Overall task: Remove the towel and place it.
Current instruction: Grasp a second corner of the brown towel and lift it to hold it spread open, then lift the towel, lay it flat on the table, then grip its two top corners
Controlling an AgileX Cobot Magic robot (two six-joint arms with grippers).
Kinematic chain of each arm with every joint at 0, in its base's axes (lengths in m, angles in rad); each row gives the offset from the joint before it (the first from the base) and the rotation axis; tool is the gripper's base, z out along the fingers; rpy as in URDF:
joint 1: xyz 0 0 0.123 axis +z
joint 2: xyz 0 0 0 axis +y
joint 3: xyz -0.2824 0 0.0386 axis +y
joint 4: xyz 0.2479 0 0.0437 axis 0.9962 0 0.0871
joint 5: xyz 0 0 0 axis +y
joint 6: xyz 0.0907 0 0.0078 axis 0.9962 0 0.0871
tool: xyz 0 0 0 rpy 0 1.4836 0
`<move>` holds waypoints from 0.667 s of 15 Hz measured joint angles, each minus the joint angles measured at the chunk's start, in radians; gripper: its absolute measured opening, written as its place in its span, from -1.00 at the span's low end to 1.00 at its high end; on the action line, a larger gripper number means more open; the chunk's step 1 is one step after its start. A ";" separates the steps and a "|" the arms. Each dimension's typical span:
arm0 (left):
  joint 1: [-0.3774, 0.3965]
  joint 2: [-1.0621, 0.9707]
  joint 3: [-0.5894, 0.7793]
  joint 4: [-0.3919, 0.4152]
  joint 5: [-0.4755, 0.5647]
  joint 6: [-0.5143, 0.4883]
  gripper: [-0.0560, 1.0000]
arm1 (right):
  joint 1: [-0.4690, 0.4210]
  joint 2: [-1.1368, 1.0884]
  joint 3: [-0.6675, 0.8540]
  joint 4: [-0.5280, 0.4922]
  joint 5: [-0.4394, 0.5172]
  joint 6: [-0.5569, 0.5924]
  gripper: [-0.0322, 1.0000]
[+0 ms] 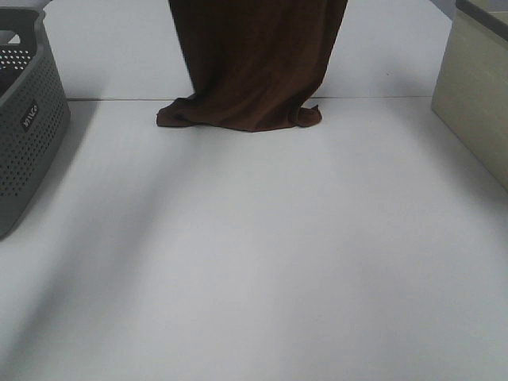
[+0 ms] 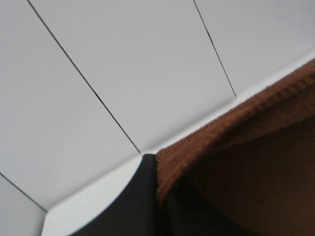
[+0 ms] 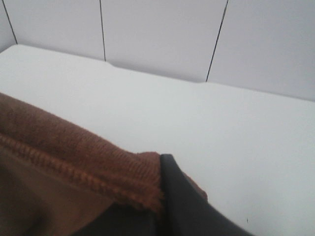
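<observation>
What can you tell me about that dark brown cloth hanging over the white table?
The dark brown terry towel hangs from above the exterior view in straight folds. Its bottom edge crumples onto the white table, corners curled outward. In the wrist views its ribbed, stitched hem sits pinched in the left gripper and right gripper.

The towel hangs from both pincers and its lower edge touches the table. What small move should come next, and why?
Probably ease the left pincer and right pincer together toward the near side, lowering slowly. Each holds a hem of the towel, which hangs upright, its lower edge already crumpled on the table, with bare surface in front to spread over.
</observation>
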 joint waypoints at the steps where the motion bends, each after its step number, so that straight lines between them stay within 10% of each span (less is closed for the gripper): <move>1: -0.029 -0.049 0.000 -0.105 0.302 0.106 -0.89 | -0.001 -0.042 -0.001 0.043 0.183 -0.018 -0.92; 6: -0.033 -0.171 0.000 -0.170 0.688 0.099 -0.89 | -0.001 -0.117 -0.003 0.169 0.444 -0.091 -0.92; 10: -0.033 -0.278 0.033 -0.164 0.712 -0.028 -0.89 | -0.001 -0.157 -0.003 0.235 0.494 -0.110 -0.92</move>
